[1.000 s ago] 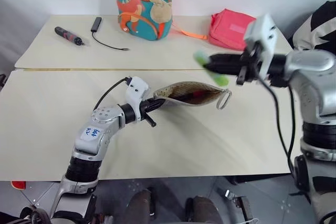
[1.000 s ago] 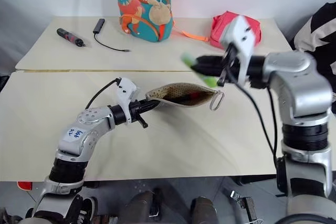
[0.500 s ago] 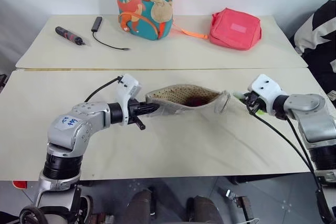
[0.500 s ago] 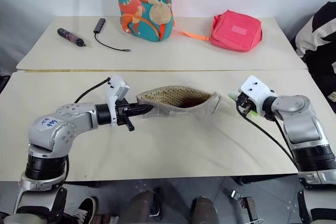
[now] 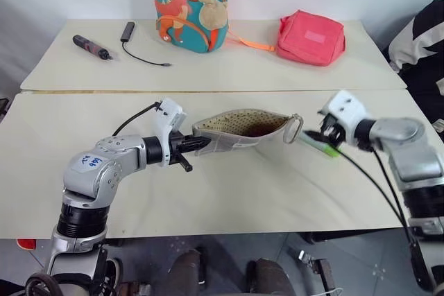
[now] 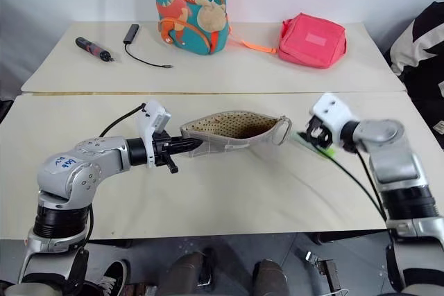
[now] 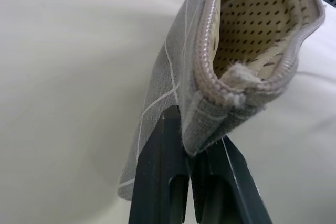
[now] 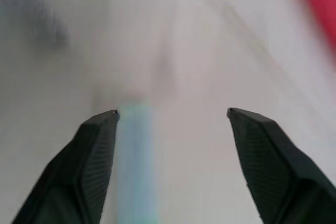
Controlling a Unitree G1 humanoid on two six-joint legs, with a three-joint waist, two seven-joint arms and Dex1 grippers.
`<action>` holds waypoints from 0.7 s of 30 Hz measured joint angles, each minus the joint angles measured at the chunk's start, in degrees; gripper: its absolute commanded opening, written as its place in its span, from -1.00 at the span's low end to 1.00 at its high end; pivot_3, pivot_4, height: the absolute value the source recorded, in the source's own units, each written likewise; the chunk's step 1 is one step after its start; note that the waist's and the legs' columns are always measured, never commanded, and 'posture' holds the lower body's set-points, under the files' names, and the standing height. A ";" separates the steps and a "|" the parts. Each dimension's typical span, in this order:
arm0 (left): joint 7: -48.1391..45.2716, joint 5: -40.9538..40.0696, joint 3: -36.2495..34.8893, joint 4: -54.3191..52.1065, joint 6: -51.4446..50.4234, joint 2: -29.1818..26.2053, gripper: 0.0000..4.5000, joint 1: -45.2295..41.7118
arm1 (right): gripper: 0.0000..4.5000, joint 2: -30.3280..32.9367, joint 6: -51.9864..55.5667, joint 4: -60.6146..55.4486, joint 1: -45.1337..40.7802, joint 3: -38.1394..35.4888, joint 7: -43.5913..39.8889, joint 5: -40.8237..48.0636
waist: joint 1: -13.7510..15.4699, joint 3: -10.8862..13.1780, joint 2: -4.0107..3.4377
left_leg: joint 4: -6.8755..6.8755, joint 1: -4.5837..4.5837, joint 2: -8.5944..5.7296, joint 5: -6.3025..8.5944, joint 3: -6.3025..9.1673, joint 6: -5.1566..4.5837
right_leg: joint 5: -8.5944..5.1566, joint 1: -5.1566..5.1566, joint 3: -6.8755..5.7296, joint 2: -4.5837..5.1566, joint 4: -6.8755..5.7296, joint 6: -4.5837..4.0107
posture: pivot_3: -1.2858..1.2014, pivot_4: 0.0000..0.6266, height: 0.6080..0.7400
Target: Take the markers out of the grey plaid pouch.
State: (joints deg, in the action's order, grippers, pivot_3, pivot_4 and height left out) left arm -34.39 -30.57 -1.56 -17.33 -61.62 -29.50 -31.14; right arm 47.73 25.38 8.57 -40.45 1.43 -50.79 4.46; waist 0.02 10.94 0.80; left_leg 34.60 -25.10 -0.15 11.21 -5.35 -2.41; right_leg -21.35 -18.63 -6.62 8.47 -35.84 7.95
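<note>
Left hand (image 5: 196,145): fingers pinched together on the end seam of the grey plaid pouch (image 5: 239,128), holding that end just above the worktop (image 5: 229,192). The left wrist view has the two black fingers (image 7: 160,182) clamped on the grey fabric corner, zipper edge right above them.

Grey plaid pouch: middle of the near worktop, stretched between the two arms, mouth open and facing up. Beige dotted lining (image 7: 257,19) shows inside, with something dark low in the pocket; cannot tell what. Ring-shaped zipper pull (image 5: 294,129) hangs at the far end, toward the right arm.

Right hand (image 5: 320,138): fingers spread wide, gripping nothing. It sits low over the worktop just beyond the pouch's pull end.

Marker (image 5: 320,145): a slim light green stick under the right hand, at the worktop surface, just beside the pouch's pull end and outside the pouch. In the right wrist view it runs along one finger (image 8: 92,166), pale green and blurred (image 8: 135,166); contact with that finger cannot be judged.

Far worktop: dinosaur backpack (image 5: 191,5) standing at the back centre, pink-red padded bag (image 5: 311,37) to its right, dark thick tool (image 5: 91,46) and a small black block with a thin cable (image 5: 127,31) to its left. All well apart from the pouch.
</note>
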 measured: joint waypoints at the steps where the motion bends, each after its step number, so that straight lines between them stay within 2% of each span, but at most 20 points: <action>1: 0.10 -0.01 -0.01 0.01 0.03 0.32 -1.00 0.00 | 0.53 1.06 -0.01 -0.62 -2.01 -0.66 -0.86 0.64 | 0.00 0.00 0.00 | -0.01 0.01 0.01 0.01 0.02 0.01 | 0.00 0.01 0.00 -0.01 0.00 0.00 | 0.03 -0.52 1.00; 3: 0.40 -0.01 0.00 0.08 0.04 0.73 -1.00 0.10 | 0.53 1.43 1.77 -2.61 -5.97 -2.37 -2.43 3.17 | 0.01 0.00 0.00 | -0.02 0.00 0.03 0.01 0.03 0.02 | 0.00 0.01 0.01 -0.02 0.02 0.00 | 0.03 -0.52 1.00; 7: 1.09 -0.08 -0.05 0.32 0.03 2.36 -1.00 0.07 | 0.13 -2.41 10.90 -11.36 -9.02 -4.38 -5.38 13.47 | -0.04 0.00 0.01 | -0.02 0.00 0.04 0.02 0.05 0.02 | 0.00 0.04 0.02 -0.02 -0.03 0.00 | 0.03 -0.52 1.00; 10: 1.86 -1.39 -0.52 0.55 -0.60 4.48 -1.00 -0.16 | -0.35 -3.88 15.22 -20.81 -8.28 -0.95 -8.83 19.66 | 0.04 0.00 0.01 | -0.01 -0.03 0.03 0.02 0.06 0.01 | 0.00 0.04 0.04 0.00 -0.08 0.00 | 0.03 -0.52 1.00; 14: 2.15 -2.30 -0.82 0.60 -2.07 4.47 -1.00 -0.14 | -0.98 -3.37 11.70 -21.62 -7.67 4.22 -9.98 16.72 | 0.43 0.00 0.01 | 0.07 -0.05 -0.06 0.06 0.03 -0.05 | 0.06 0.02 0.03 0.05 0.00 0.11 | 0.03 -0.52 1.00; 21: 3.40 -3.41 -0.74 0.59 -4.15 5.99 -1.00 -0.26 | -0.98 -3.18 -1.59 -16.68 -7.41 15.86 -14.28 5.51 | 0.08 0.00 0.01 | 0.04 -0.03 -0.06 0.06 0.00 -0.04 | 0.07 -0.02 0.07 0.02 -0.06 0.13 | 0.03 -0.52 1.00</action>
State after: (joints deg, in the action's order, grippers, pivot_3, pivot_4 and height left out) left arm -30.98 -33.99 -2.29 -16.73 -65.77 -23.51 -31.40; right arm 44.56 23.79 -8.12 -47.86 17.29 -65.06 9.97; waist 0.10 10.94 0.82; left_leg 34.65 -25.13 -0.20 11.27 -5.35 -2.45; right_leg -21.29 -18.65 -6.55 8.49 -35.91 8.08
